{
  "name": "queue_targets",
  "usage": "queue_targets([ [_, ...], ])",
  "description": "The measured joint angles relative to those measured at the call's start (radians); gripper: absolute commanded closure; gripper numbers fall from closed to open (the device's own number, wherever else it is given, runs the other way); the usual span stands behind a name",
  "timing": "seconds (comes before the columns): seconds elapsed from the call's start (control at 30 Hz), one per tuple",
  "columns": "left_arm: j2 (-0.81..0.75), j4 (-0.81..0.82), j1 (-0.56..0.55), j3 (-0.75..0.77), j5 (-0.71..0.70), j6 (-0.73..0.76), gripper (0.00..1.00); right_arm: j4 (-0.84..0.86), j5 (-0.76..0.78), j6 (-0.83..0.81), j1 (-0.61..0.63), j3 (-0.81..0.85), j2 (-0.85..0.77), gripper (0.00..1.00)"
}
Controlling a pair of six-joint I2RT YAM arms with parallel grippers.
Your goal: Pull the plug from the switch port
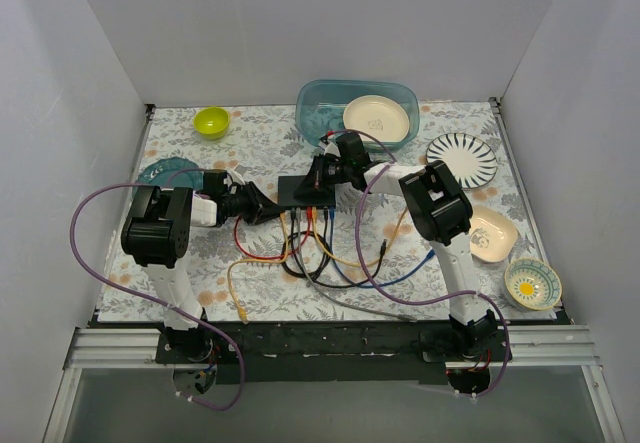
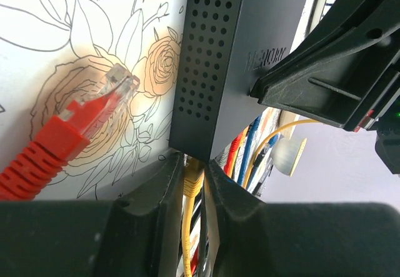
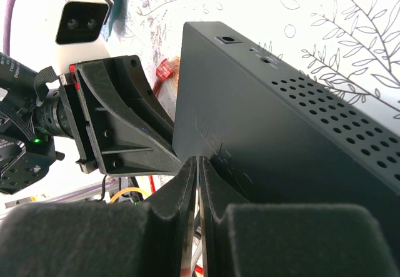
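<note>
Left wrist, yellow plug (image 2: 192, 182) clamped in left tool (image 2: 192, 163), switch (image 2: 250, 70) just beyond.

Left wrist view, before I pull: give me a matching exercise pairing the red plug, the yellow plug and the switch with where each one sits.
Things:
1. red plug
2. yellow plug
3. switch

Places:
A. between the fingers of the left end effector, at the switch's port edge
B. under the shut right end effector, which rests on its top
C. lying loose on the floral mat

Pairs: 1-C; 2-A; 3-B
</note>
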Motion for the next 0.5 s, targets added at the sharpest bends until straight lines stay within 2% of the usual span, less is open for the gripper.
queue_targets([
  [0.17,-0.005,0.010,0.000,-0.012,-0.003,0.001,1.00,0.005,0.011,-0.017,-0.002,-0.031,-0.023,0.88],
  [0.5,-0.013,-0.004,-0.004,-0.032,0.021,-0.003,1.00,-0.187,0.111,-0.195,0.063,-0.023,-0.108,0.88],
])
